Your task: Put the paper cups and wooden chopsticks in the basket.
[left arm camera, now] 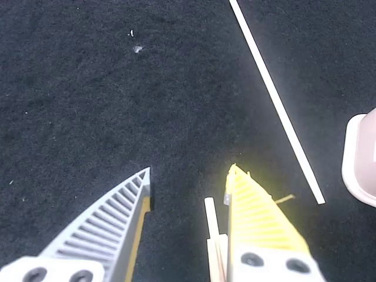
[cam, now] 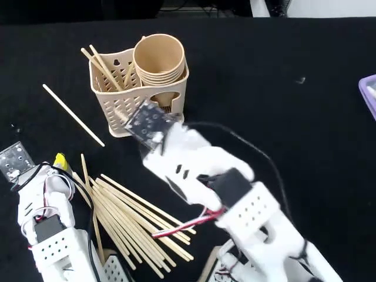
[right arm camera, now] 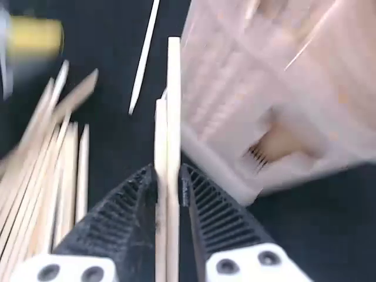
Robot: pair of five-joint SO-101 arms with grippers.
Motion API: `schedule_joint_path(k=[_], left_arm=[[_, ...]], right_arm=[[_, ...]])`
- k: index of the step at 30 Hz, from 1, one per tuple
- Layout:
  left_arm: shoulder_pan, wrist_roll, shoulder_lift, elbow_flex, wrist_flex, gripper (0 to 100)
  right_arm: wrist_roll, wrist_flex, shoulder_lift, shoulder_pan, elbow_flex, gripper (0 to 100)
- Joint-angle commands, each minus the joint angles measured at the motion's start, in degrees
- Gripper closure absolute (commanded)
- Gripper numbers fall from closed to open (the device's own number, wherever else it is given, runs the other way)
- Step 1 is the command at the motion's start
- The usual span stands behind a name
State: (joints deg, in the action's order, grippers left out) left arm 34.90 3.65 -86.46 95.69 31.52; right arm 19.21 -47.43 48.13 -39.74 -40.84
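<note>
Black cloth [cam: 282,88] covers the table. A purple edge [cam: 369,94] shows at its border, well apart from both arms.

The left pincer [left arm camera: 189,170] hangs low over the cloth with its grey and yellow fingers half open, gripping nothing. One stick end [left arm camera: 210,235] lies just inside the yellow finger. Beyond the tips a loose stick [left arm camera: 276,100] lies flat on the cloth.

The right pincer [right arm camera: 167,170] is closed on a pair [right arm camera: 170,106] of chopsticks that juts past its fingertips. Beside it, between the two arms, the pile [cam: 135,220] lies fanned on the cloth. Just ahead stands the basket [cam: 117,106]. The pair's tips are beside its wall, and I cannot tell whether they touch it. Inside, stacked cups [cam: 158,56] fill one compartment and a few leaning sticks [cam: 103,67] sit in the other.
</note>
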Motion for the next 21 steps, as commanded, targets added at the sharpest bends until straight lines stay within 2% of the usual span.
schedule_joint_path(k=[1, 5, 11, 21], left_arm=[[0.3, -0.1, -0.7, -1.7, -1.1, 79], [0.3, -0.1, -0.7, -1.7, -1.1, 79], [0.3, -0.1, -0.7, -1.7, -1.1, 79], [0.3, -0.1, -0.7, -1.7, -1.1, 79]], right_arm=[[-6.2, 14.8, 3.7, 1.3, 6.6, 98.8], [-12.0, 33.9, 1.4, 1.2, 9.2, 98.8], [-12.7, 54.9, -10.8, 1.3, 15.3, 98.8], [-12.5, 57.9, -33.5, 3.6, 27.1, 98.7]])
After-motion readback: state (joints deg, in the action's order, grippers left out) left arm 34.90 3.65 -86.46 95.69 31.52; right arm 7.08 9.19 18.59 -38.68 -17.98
